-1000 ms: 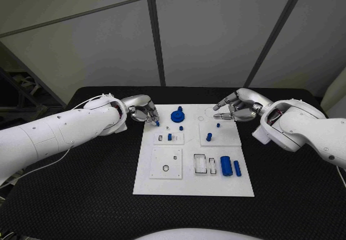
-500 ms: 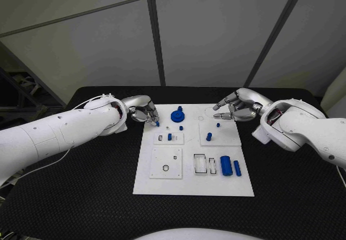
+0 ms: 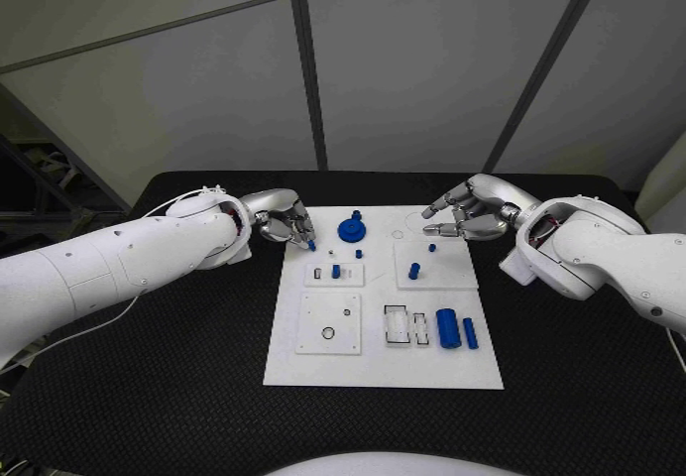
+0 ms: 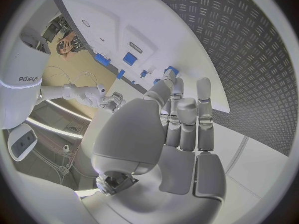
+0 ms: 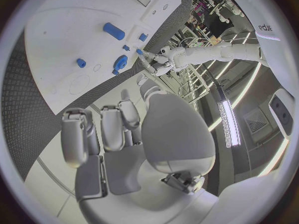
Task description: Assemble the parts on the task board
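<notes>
Left hand pinching small blue peg, far-left corner of board

Your left hand (image 3: 282,222) pinches a blue peg (image 3: 312,243) over the task board (image 3: 384,372), peg upright, long axis vertical. Keep it plumb as you lower toward a hole. Right hand (image 3: 469,212) hovers far-right, fingers curled loosely, holding nothing.

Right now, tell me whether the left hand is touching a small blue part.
Touching. The head view shows the left hand pinching a small blue part at its fingertips, above the task board's far left corner; the left wrist view shows blue at the fingertips.
</notes>
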